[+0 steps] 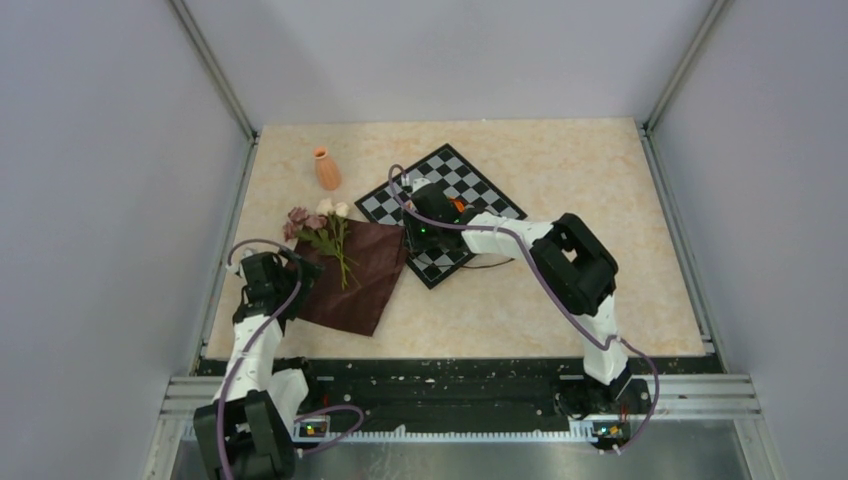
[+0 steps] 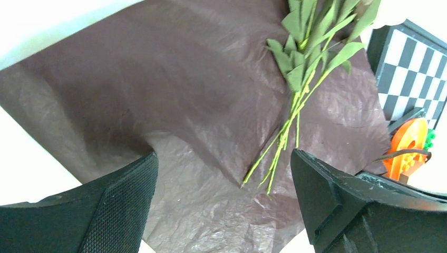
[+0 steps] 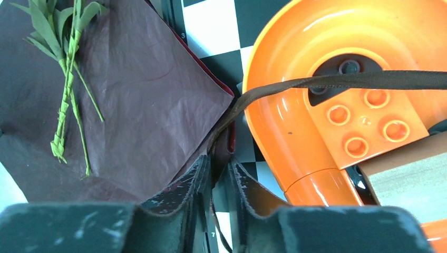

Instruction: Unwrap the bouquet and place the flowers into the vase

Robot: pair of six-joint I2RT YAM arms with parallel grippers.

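The wrapping cloth [image 1: 360, 285] is seen spread open and flat on the desk [image 1: 560, 290], towards the left, with one corner reaching the edge of a checkerboard [image 1: 470, 185] laid at an angle beside it. The flowers [image 1: 325, 228] are laid across the upper part of the cloth, their green stems on the dark fabric and their cream and mauve heads extending past its far edge onto the bare desk. The vase [image 1: 327, 168] is stood upright beyond the flower heads, apart from them and just left of the checkerboard's corner. The left end effector [image 2: 222, 158] is held with its jaws spread as wide as they go above the near left part of the cloth; nothing is gripped, and the stem ends are seen just ahead of the gap. The right end effector [image 3: 219, 166] is positioned at the cloth's right corner, over the board's edge, with its jaws drawn to a narrow slit. A thin dark ribbon [image 3: 337, 80] is seen stretched across an orange object [image 3: 295, 52] resting on the checkerboard and running down into that slit, where it is pinched; the cloth's corner is met at the fingertips [image 3: 200, 176], though whether it too is caught cannot be told.
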